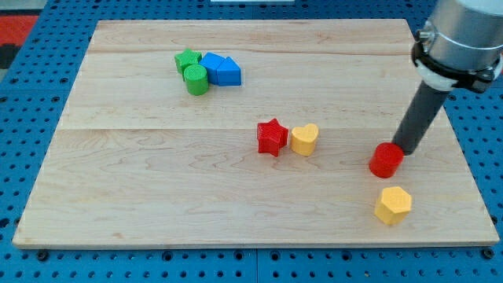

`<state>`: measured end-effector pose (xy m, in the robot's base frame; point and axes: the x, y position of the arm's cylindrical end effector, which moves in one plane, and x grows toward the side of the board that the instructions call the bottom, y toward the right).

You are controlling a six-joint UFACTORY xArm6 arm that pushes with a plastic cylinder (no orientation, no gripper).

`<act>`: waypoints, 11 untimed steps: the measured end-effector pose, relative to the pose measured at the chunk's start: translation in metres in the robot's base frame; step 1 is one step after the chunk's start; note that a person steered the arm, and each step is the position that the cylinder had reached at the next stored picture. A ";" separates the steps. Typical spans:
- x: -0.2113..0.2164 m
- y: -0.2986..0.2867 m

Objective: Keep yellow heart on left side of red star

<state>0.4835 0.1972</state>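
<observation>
Camera view: you see the wooden board [118,196] on a blue pegboard. The red star [272,137] sits near board centre, the yellow heart [305,139] just beside it on the view's right, barely apart. My tip [399,147] stands at the top edge of a red cylinder [386,160], seemingly touching. No claw here, only the rod. A yellow hexagonal block [393,205] lies below. At upper left cluster a green star-like block [187,60], green cylinder [196,79], and two blue blocks [220,69].
</observation>
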 end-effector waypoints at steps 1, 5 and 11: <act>0.000 0.004; -0.009 -0.118; -0.031 -0.296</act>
